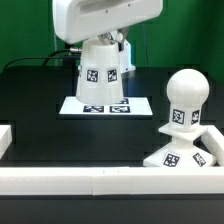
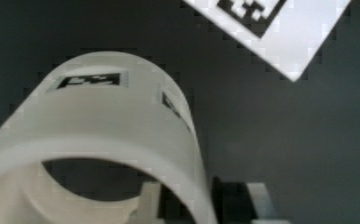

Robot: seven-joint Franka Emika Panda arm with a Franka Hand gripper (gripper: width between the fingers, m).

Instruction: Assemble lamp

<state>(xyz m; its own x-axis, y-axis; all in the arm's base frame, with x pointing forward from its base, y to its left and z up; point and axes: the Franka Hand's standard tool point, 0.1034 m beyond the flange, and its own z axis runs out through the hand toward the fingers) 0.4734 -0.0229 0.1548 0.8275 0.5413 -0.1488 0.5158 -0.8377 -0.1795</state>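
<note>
The white tapered shade (image 1: 102,68) stands upright with its narrow end up, over the marker board (image 1: 75,104) at the back. I cannot tell if it rests on the board or hangs just above it. My gripper (image 1: 113,40) reaches down from above and is shut on the shade's upper rim. In the wrist view the shade (image 2: 106,120) fills the lower left of the picture, and its wall runs between the fingers of my gripper (image 2: 209,205). The round bulb (image 1: 186,95) stands upright on the flat square base (image 1: 170,157) at the exterior view's front right.
A low white wall (image 1: 100,181) runs along the front of the black table, and a short piece (image 1: 5,136) stands at the exterior view's left. A corner of the marker board (image 2: 283,30) shows in the wrist view. Cables lie at the back left.
</note>
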